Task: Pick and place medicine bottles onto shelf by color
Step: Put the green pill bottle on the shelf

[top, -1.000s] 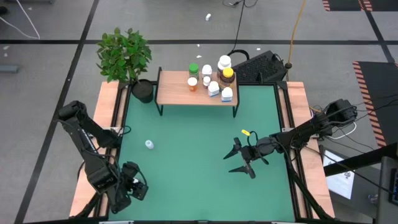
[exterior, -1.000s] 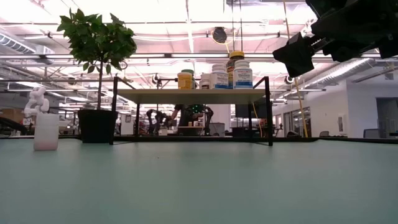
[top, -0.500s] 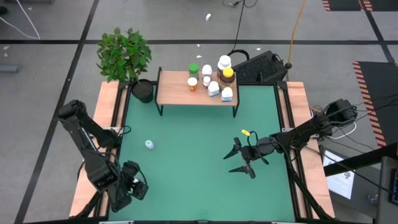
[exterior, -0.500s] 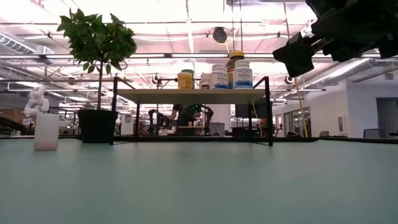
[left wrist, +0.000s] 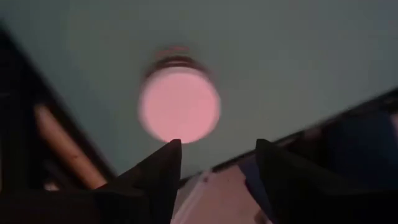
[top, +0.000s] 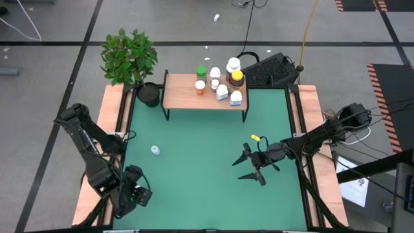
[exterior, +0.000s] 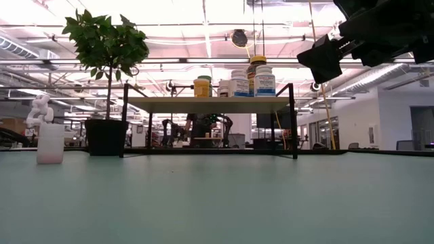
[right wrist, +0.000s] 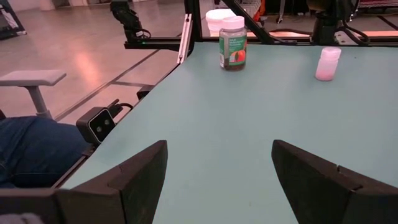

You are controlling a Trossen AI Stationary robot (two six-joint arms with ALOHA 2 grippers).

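Labels first: the white bottles (exterior: 247, 83) on the shelf (top: 204, 96) wear blue-and-white labels, and a clear bottle (right wrist: 232, 43) out near the table's corner has a green-and-red one, but no lettering can be read on any of them.

The right gripper (top: 249, 164) hangs over the right half of the green table (top: 194, 188), fingers spread wide, nothing between them. In its wrist camera the two dark fingers (right wrist: 137, 177) sit far apart over bare mat.

The left gripper (top: 138, 195) is down at the table's near-left corner. Its fingers (left wrist: 158, 174) are apart, with a round pale cap (left wrist: 179, 104) just ahead of the tips — probably a bottle seen from above, though it's blurred. They aren't touching it.

One small white vial (top: 154, 150) stands alone on the left side of the mat, well apart from both grippers. On the shelf, the green-capped bottle (top: 202, 72) and the orange-topped one (top: 200, 86) sit left of the white group and the amber bottle (top: 237, 79). A potted plant (top: 131, 61) stands beside the shelf's left end.
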